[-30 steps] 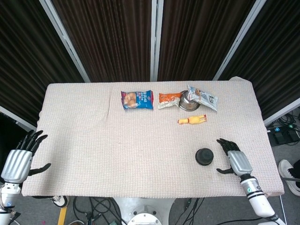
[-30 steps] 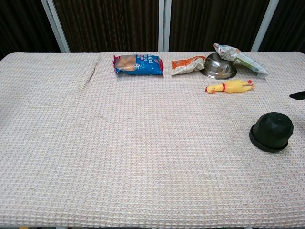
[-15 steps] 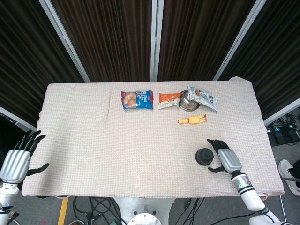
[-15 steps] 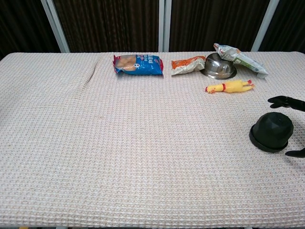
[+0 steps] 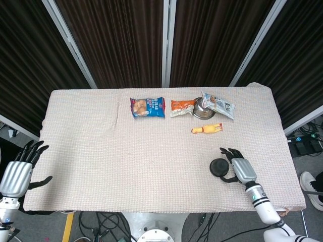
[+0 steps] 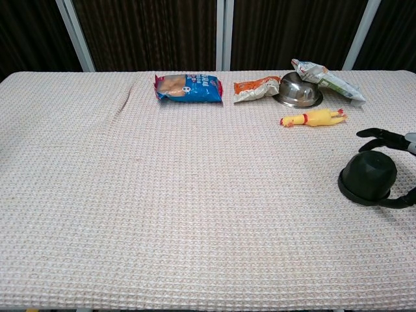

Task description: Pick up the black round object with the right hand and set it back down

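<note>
Head view: my right hand (image 5: 239,168) sits at the black round object (image 5: 219,167) near the table's (image 5: 91,151) front right edge, fingers spread around it, not yet closed; left hand (image 5: 19,173) hangs open off the table's left. Chest view: fingertips (image 6: 372,134) bracket the object w/o clear contact, the left hand isn't shown. Risk: a shallow grip could let the dome slip out.

Black round object (image 5: 219,167) (image 6: 368,178), flat on tablecloth.

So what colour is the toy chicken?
Yellow, with red at its head; the chicken shows best in the chest view.
</note>
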You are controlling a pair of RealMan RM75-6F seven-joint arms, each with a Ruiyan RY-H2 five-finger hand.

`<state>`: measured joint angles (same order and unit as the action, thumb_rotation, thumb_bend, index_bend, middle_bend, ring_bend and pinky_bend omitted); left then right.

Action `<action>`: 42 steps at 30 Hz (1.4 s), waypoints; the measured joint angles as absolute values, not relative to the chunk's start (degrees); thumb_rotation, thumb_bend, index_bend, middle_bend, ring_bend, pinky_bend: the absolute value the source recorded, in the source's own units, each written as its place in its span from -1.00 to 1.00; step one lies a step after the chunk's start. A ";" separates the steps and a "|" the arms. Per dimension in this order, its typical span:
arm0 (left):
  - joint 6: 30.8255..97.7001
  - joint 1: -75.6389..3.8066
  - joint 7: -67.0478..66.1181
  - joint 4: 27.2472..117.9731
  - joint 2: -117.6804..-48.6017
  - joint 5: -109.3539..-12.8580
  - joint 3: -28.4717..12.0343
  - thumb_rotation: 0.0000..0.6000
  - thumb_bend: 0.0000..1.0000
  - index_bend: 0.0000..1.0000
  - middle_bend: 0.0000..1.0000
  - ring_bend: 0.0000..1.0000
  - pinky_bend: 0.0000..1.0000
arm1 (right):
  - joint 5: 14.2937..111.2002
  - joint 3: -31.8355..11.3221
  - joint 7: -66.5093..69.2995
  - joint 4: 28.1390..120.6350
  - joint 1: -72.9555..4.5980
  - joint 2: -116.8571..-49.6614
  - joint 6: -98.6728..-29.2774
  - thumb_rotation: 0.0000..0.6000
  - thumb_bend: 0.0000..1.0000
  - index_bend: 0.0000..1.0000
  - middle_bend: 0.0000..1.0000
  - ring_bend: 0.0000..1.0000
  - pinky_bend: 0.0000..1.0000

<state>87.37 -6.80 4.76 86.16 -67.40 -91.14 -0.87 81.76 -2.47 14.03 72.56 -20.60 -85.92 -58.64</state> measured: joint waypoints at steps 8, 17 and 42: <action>87.40 -6.77 4.74 86.11 -67.34 -91.12 -0.88 1.00 -0.83 -0.69 -0.84 -1.00 -0.66 | 81.40 -2.07 13.95 72.29 -20.97 -86.34 -57.92 1.00 -0.87 -1.00 -0.62 -1.00 -1.00; 87.52 -6.70 4.86 85.98 -67.33 -91.09 -0.93 1.00 -0.83 -0.69 -0.83 -1.00 -0.66 | 80.99 -2.02 14.01 72.10 -21.40 -86.81 -57.42 1.00 -0.85 -1.00 -0.60 -1.00 -1.00; 87.44 -6.61 4.99 86.08 -67.12 -91.13 -0.84 1.00 -0.83 -0.69 -0.83 -1.00 -0.66 | 80.91 -2.80 12.04 72.04 -20.99 -87.68 -61.15 1.00 -0.60 -0.45 -0.17 -0.97 -1.00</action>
<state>87.44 -6.61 4.99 86.08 -67.12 -91.13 -0.84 80.91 -2.80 12.04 72.04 -20.99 -87.68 -61.15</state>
